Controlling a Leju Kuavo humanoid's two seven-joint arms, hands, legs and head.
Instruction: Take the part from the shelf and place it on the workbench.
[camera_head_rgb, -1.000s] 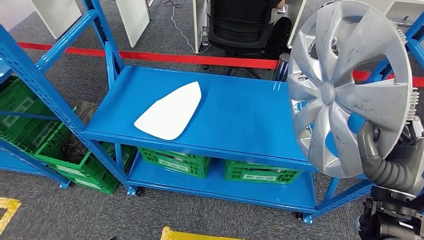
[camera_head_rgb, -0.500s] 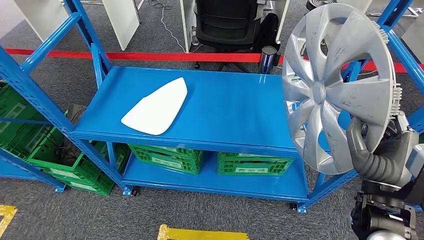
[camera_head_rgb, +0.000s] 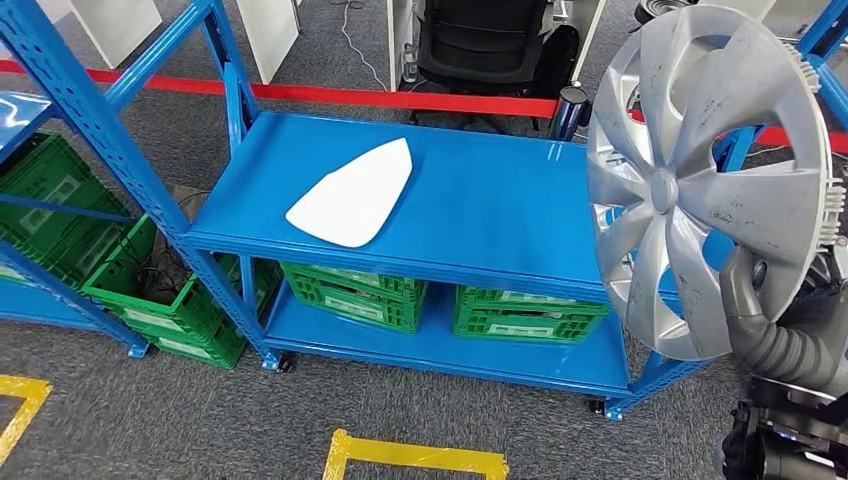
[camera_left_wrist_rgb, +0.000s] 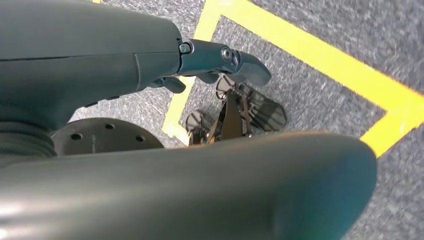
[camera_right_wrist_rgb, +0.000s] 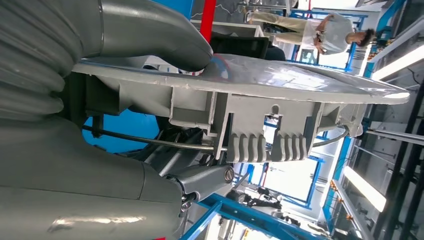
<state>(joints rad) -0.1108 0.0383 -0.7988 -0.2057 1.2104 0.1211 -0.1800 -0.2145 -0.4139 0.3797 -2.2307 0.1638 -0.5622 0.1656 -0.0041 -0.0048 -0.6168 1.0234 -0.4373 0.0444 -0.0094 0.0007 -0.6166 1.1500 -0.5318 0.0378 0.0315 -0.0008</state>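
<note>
Right hand (camera_head_rgb: 770, 330) grips the hubcap (camera_head_rgb: 710, 175) upright, off the shelf (camera_head_rgb: 480, 210); view has barely shifted since, hubcap held almost still; left hand (camera_left_wrist_rgb: 220, 60) hangs empty, fingers apart.

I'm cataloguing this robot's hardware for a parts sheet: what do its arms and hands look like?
The right hand comes off a grey ribbed, bellows-like wrist cover with a thick, smooth grey thumb. The left hand has the same glossy grey shell, darker metallic fingers with small round fasteners at the joints, and a dark round plate with holes beside the wrist. No cables or markings are visible.
</note>
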